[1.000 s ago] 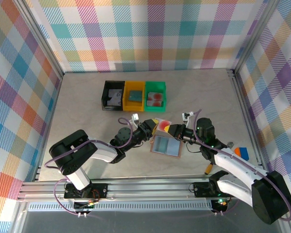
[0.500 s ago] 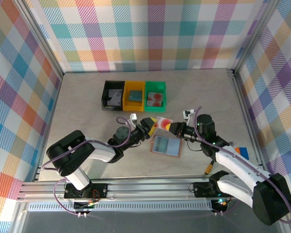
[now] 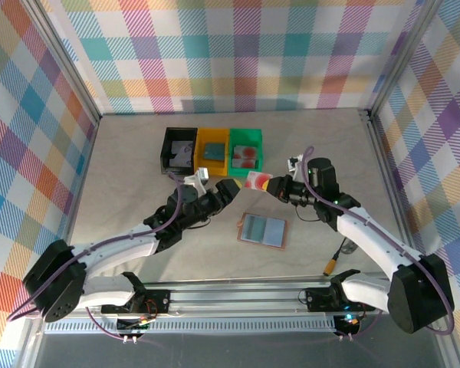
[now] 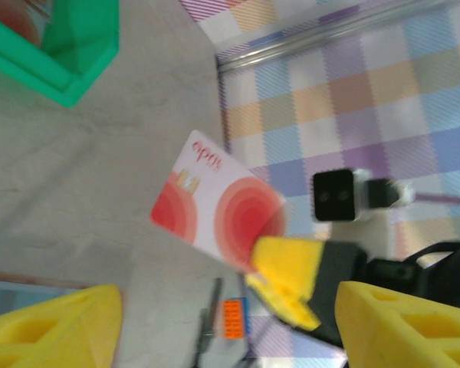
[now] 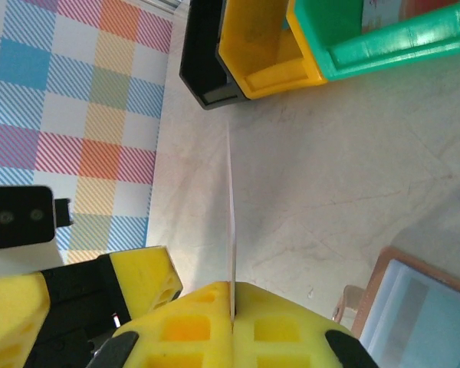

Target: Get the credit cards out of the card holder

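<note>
Card | clamped edge-on in right jaws | left jaws apart, near, not touching

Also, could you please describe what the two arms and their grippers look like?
The left arm and right arm have white shells with black joints and a purple cable looping alongside each. The left gripper and right gripper have black bodies and bright yellow fingers moulded with square pockets. A small black-and-white camera block sits at each wrist.

Looking down from high behind the near edge of the tabletop, taking in all of it. Riding close at each wrist, facing one another across the red-spotted card, and catching the green bin alike.
</note>
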`<state>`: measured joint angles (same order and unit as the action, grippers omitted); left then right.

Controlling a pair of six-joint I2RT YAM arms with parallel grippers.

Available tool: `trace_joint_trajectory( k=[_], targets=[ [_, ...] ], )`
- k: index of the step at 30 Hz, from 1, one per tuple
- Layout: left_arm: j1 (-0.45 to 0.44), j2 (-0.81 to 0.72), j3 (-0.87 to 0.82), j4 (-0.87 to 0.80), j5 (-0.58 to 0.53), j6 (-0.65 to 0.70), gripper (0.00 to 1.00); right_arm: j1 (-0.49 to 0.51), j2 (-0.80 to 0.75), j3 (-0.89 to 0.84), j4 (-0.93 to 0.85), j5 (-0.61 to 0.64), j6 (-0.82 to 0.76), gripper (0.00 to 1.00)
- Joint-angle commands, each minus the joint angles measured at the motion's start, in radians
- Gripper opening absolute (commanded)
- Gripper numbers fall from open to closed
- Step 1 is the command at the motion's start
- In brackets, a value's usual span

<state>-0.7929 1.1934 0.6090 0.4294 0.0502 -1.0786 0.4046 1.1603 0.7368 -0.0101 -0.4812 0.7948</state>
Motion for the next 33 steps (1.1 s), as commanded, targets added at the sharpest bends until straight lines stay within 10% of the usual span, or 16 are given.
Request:
trace_joint_trajectory(
  k=[1,10,33],
  targets=[
    [0.014,-0.066,0.037,-0.292,-0.062,0.127,0.79,-0.006,0.036,0.094,-0.096,0.010,-0.085,0.00],
    [0.024,-0.172,0.076,-0.567,-0.171,0.216,0.92,-0.009,0.275,0.346,-0.289,0.034,-0.157,0.00],
    [0.025,-0.244,0.051,-0.640,-0.210,0.243,1.00,-0.009,0.840,0.995,-0.599,0.154,-0.304,0.00]
  ],
)
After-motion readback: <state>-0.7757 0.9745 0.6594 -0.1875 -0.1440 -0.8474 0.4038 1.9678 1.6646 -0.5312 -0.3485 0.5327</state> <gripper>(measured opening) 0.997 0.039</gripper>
